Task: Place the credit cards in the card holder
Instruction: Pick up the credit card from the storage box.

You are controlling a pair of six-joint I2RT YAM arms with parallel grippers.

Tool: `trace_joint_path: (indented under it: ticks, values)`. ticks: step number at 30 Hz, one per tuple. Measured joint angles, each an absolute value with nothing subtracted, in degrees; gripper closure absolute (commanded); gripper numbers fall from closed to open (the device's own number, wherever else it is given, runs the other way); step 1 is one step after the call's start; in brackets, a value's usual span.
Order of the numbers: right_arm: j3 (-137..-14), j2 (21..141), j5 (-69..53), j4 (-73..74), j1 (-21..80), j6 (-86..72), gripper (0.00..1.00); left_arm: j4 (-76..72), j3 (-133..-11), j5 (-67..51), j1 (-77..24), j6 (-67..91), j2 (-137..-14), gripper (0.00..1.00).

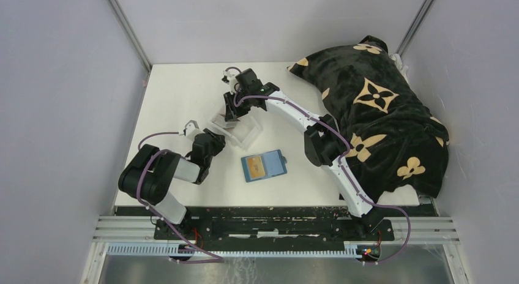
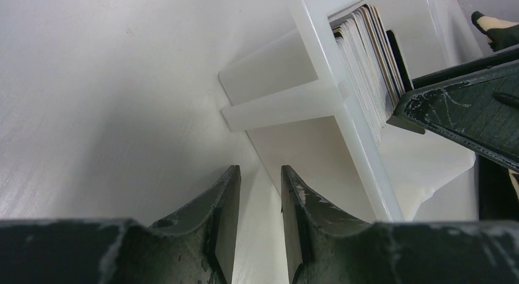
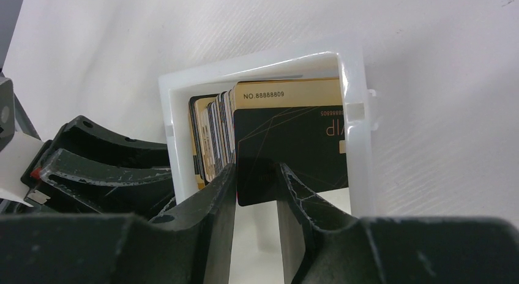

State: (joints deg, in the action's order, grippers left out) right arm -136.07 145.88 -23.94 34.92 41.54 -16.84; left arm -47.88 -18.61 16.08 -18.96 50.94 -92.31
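The credit cards (image 3: 214, 131) stand on edge as a stack in a clear plastic tray (image 3: 358, 155). A black card (image 3: 294, 149) leans at the front, with a gold one behind it. My right gripper (image 3: 257, 166) is inside the tray (image 1: 248, 132), open a finger's width, its tips at the black card's lower left corner. My left gripper (image 2: 260, 169) is open and narrow at the tray's (image 2: 318, 70) near corner, with the tray's edge running toward the gap. The teal card holder (image 1: 272, 164) lies open on the table, and a tan card (image 1: 256, 168) rests on it.
A black blanket with tan flower marks (image 1: 379, 112) covers the right side of the table. Grey walls close in the left, back and right. The right gripper's finger (image 2: 465, 112) shows beside the cards (image 2: 367, 57) in the left wrist view.
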Motion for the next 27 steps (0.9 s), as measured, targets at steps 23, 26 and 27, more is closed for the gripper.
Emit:
trace_joint_path:
  ticks: [23, 26, 27]
  values:
    - [-134.85, 143.28, -20.62, 36.60, 42.48, -14.15, 0.95, -48.53, -19.18, 14.83, -18.37, 50.94, -93.23, 0.62]
    - [-134.08, 142.28, -18.31, 37.23, 42.76, -12.88, 0.97, -48.56, -19.18, 14.81, -18.37, 50.92, -93.23, 0.62]
    - [-134.04, 141.88, -17.37, 37.47, 42.87, -12.38, 0.98, -48.56, -19.18, 14.79, -18.37, 50.92, -93.23, 0.62]
